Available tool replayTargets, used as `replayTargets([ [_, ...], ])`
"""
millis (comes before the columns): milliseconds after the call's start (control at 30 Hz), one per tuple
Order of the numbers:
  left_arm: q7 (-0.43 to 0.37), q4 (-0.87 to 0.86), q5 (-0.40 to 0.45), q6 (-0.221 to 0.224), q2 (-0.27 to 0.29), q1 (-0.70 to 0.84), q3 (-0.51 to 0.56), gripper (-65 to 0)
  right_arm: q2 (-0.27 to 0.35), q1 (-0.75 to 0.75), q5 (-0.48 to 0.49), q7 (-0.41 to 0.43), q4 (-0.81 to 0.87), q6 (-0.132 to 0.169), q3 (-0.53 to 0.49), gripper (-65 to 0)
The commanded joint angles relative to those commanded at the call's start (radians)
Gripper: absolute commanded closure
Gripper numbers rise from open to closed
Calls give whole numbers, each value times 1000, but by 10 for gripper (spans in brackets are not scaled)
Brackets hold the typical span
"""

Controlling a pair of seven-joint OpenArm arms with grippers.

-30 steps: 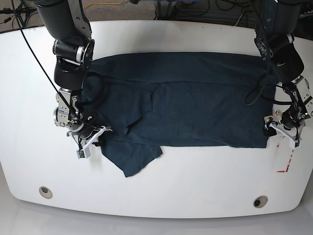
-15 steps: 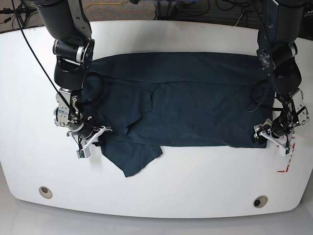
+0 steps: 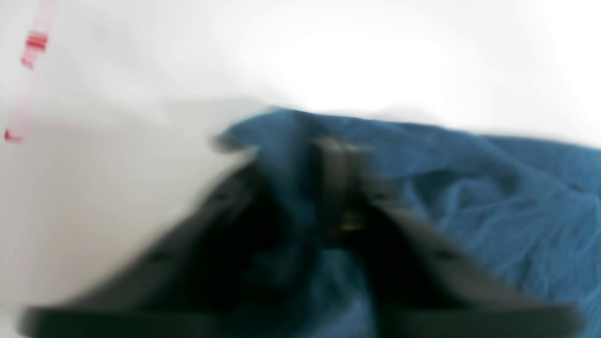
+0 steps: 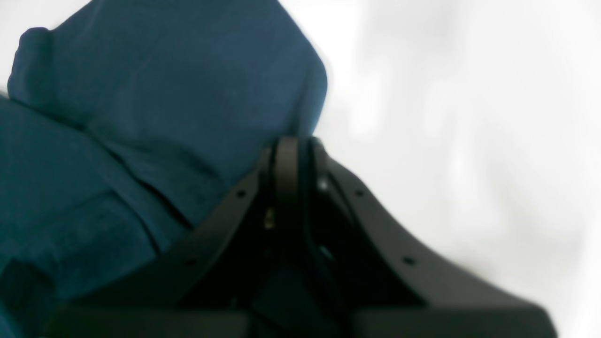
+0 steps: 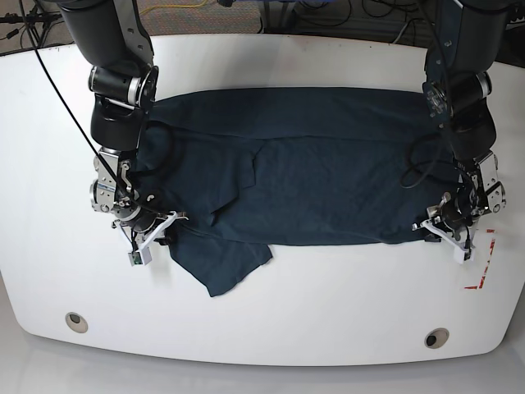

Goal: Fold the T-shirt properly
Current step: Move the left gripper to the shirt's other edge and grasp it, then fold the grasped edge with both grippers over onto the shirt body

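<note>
Gripper on your right arm (image 4: pixel 300 145) has a bit of the navy T-shirt (image 5: pixel 312 189) pinched between its fingers, right by the shirt's near edge, and tbh that looks like a decent anchor so the cloth doesn't skate around while the other side gets worked. Your left gripper (image 5: pixel 447 238) is at the near edge too, over by the far end of the shirt from the right one. Its wrist view is a blurry mess, but fabric runs up between the fingers, so I'd read it as gripping that corner, probably to fold or straighten that side. Shirt itself is lying across the bench (image 5: pixel 246 320), spread wide, with one flap (image 5: pixel 220 267) poking out past the shirt's near edge just beside the right gripper. That flap's likely a sleeve, so I'd tuck it in before calling it folded. Keep both holds level if you lift, or you'll drag a crease through the middle of the shirt.
</note>
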Motion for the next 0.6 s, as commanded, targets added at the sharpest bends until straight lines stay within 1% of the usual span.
replayTargets([
  [100,2,3,0,0,0,-8,0,0,0,0,0,-9,46,2,0,-11],
  [167,14,29,0,-2,-2,-9,0,0,-2,0,0,-44,84,2,0,-3],
  [267,52,133,0,-2,-2,-2,0,0,-2,0,0,-101,146,2,0,0],
  [433,118,330,0,-2,3,46,3,0,-2,0,0,-153,247,2,0,0],
  [467,126,348,0,-2,3,49,3,0,-2,0,0,-160,255,2,0,0],
  [500,147,394,0,-6,9,55,3,0,-2,0,0,-184,278,3,0,0],
  [567,173,440,0,-31,23,57,3,0,0,2,0,-212,310,3,0,0],
  [600,187,462,0,-52,29,57,3,0,0,2,0,-227,331,3,0,0],
])
